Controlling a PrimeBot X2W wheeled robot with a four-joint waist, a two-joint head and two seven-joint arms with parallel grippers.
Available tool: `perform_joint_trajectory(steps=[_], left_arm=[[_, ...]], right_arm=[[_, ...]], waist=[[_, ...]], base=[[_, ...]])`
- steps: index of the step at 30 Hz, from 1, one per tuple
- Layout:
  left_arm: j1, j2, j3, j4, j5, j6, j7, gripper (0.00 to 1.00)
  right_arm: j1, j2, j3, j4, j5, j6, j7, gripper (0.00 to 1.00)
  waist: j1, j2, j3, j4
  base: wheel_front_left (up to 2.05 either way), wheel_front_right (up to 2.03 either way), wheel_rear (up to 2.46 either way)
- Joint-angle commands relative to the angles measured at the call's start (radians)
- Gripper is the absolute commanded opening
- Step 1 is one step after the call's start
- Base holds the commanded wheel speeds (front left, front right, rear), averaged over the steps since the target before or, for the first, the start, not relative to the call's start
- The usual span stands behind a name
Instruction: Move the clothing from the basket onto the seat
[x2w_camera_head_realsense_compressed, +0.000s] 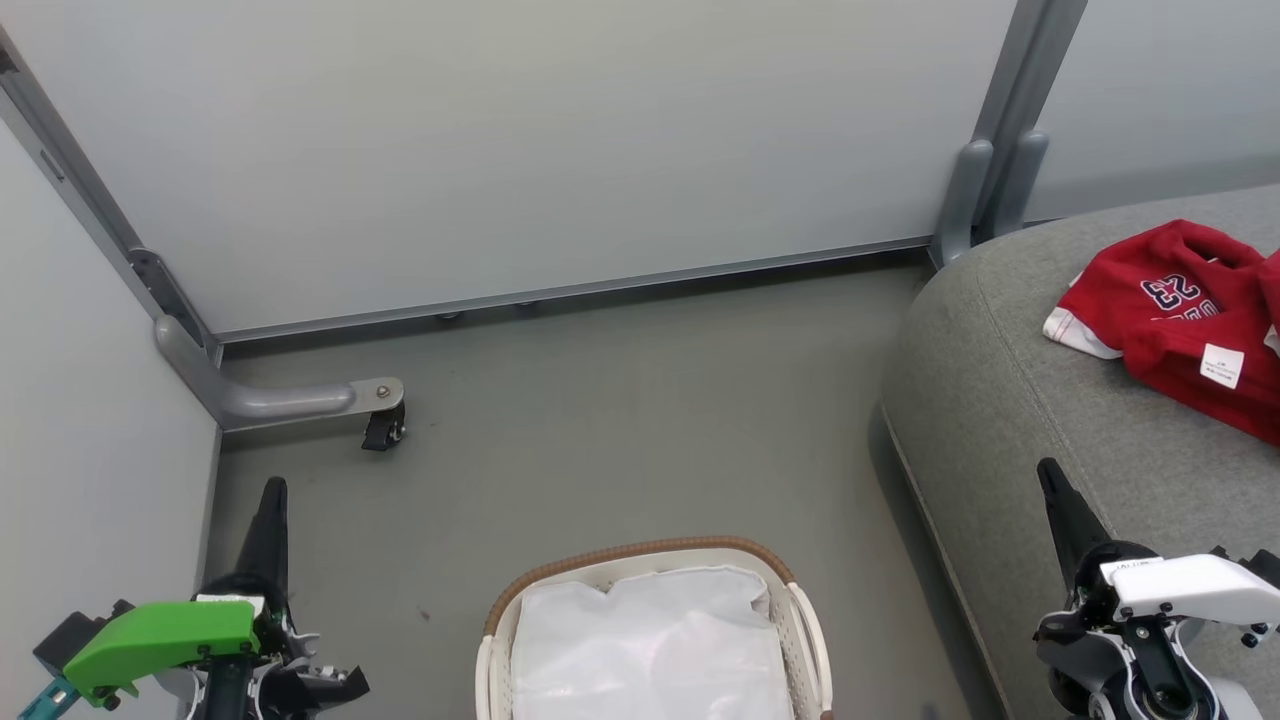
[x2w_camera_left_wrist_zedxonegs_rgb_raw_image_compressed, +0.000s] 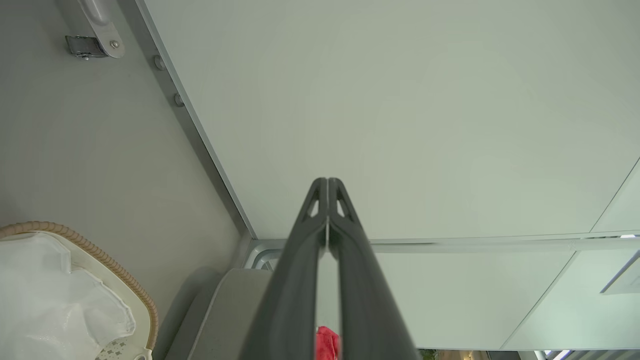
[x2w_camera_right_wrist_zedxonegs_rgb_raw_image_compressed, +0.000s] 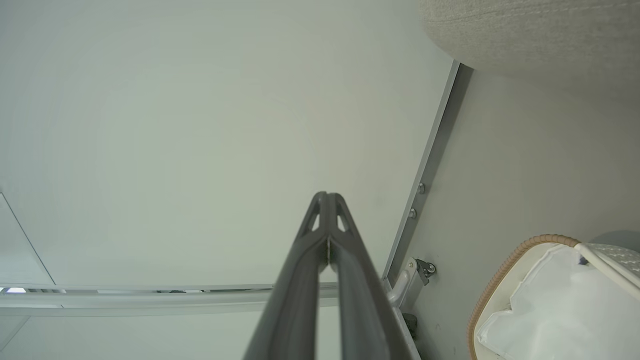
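left gripper (x2w_camera_head_realsense_compressed: 274, 492): two long dark fingers pressed flat together, nothing between them; parked low at the left over the grey floor (x2w_camera_head_realsense_compressed: 620, 400), apparently a rest pose with no grasp in hand.
oval white perforated plastic basket (x2w_camera_head_realsense_compressed: 640, 549): brown woven-look rim; standing on the floor between the two arms, within reach of either.
plain white fabric liner (x2w_camera_head_realsense_compressed: 650, 640): crumpled across the basket's inside; no red in the visible part, so judged emptied, though the near end is cut off.
large light grey upholstered seat (x2w_camera_head_realsense_compressed: 1000, 420): just right of the basket, rounded corner towards the pale partition wall (x2w_camera_head_realsense_compressed: 560, 140).
right gripper (x2w_camera_head_realsense_compressed: 1048, 472): fingers closed tip to tip, empty; held before the seat's near edge, pointing away from the robot.
red jersey (x2w_camera_head_realsense_compressed: 1170, 310): white trim, navy number 23, white label up; lying bunched on the seat top, seemingly dropped there rather than spread.
jersey to left gripper: well apart, beyond basket and seat edge; glimpsed as a red scrap far past the fingers in the left wrist view.
jersey to right gripper: near, beyond and right of the fingertips, not touching.
task: looks finished or close to it.
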Motion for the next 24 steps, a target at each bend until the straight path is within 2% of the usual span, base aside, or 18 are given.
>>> perform_joint_trajectory(steps=[1, 12, 24], left_arm=[[-0.019, 0.007, 0.004, -0.008, -0.015, -0.003, 0.005, 0.0], [-0.028, 0.006, 0.015, -0.013, -0.08, -0.003, 0.026, 0.0], [-0.025, 0.004, 0.017, -0.012, -0.074, -0.003, 0.027, 0.0]], right_arm=[[-0.014, -0.006, -0.003, -0.008, 0.02, -0.001, 0.007, 0.0], [-0.016, -0.007, -0.009, -0.017, 0.095, -0.001, 0.025, 0.0], [-0.015, -0.007, -0.008, -0.016, 0.091, -0.001, 0.025, 0.0]], waist=[[0.0, 0.0, 0.0, 0.0], [0.0, 0.0, -0.002, -0.004], [0.0, 0.0, -0.002, -0.004]], base=[[0.0, 0.0, 0.0], [0.0, 0.0, 0.0], [0.0, 0.0, 0.0]])
